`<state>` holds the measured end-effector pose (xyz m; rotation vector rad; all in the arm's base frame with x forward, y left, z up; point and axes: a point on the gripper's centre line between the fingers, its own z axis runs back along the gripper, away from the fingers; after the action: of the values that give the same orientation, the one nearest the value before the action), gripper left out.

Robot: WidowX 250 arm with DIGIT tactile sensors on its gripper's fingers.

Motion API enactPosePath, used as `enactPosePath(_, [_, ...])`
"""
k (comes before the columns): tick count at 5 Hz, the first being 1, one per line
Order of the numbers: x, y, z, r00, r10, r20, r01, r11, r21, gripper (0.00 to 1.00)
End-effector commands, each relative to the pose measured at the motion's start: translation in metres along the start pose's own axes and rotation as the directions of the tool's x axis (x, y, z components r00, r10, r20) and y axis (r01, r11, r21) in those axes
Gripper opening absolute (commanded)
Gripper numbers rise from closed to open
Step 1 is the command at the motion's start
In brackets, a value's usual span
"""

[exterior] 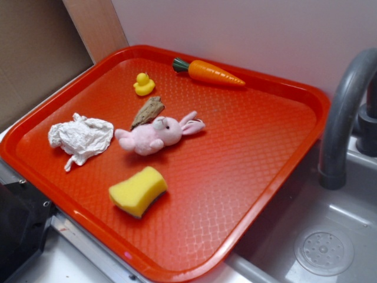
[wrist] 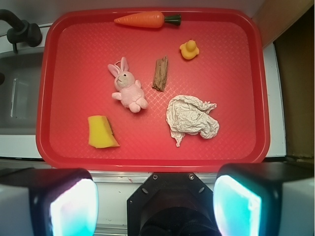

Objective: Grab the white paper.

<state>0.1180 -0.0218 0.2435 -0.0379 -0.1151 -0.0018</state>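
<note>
Paper point(wrist: 189, 118) sits on the tray point(wrist: 261, 98), ahead of the claw point(wrist: 156, 201) and a bit to the right of its centre line in the wrist view. Crumpled white wad, small tail pointing back toward the claw. Nothing touching it.

Claw is spread wide: both fingers point(wrist: 74, 206) show at the bottom corners of the wrist view, big gap between them, nothing held. It hangs off the near edge of the tray, well apart from the paper. Paper lines up closer to the right finger than the left. The claw itself can't be made out in the exterior view.

Other stuff relative to the claw:
- Bunny point(wrist: 127, 88), pink plush, ahead and slightly left, farther out than the paper. Near the paper, not touching.
- Wood chip point(wrist: 160, 73), brown, just past the paper, between bunny and duck. In the exterior view it sits right by the bunny's head; can't tell if they touch.
- Sponge point(wrist: 102, 132), yellow, ahead-left, about as near as the paper, roughly in line with the left finger.
- Duck point(wrist: 189, 49), yellow, far side, ahead-right, beyond the paper.
- Carrot point(wrist: 145, 19), along the far rim, roughly dead ahead.

Sink point(exterior: 330, 247) and grey faucet point(exterior: 344, 118) sit off the tray's left side as seen from the claw.
</note>
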Motion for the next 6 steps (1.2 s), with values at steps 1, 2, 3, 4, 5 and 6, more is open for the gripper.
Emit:
enactPosePath(1, [0.000, 0.000, 0.000, 1.000, 0.000, 0.000, 0.000, 1.000, 0.000, 1.00])
enactPosePath(2, [0.030, 0.012, -0.006, 0.968, 0.252, 0.015, -0.252, 0.967, -0.034, 1.00])
enactPosePath(3, [0.057, 0.028, -0.019, 0.875, 0.482, 0.047, -0.481, 0.876, -0.024, 1.00])
enactPosePath(4, [0.057, 0.053, -0.041, 0.734, 0.678, 0.029, -0.679, 0.732, 0.062, 1.00])
enactPosePath(5, [0.038, 0.078, -0.072, 0.550, 0.834, 0.037, -0.829, 0.539, 0.151, 1.00])
enactPosePath(6, [0.024, 0.080, -0.093, 0.318, 0.948, -0.022, -0.920, 0.314, 0.235, 1.00])
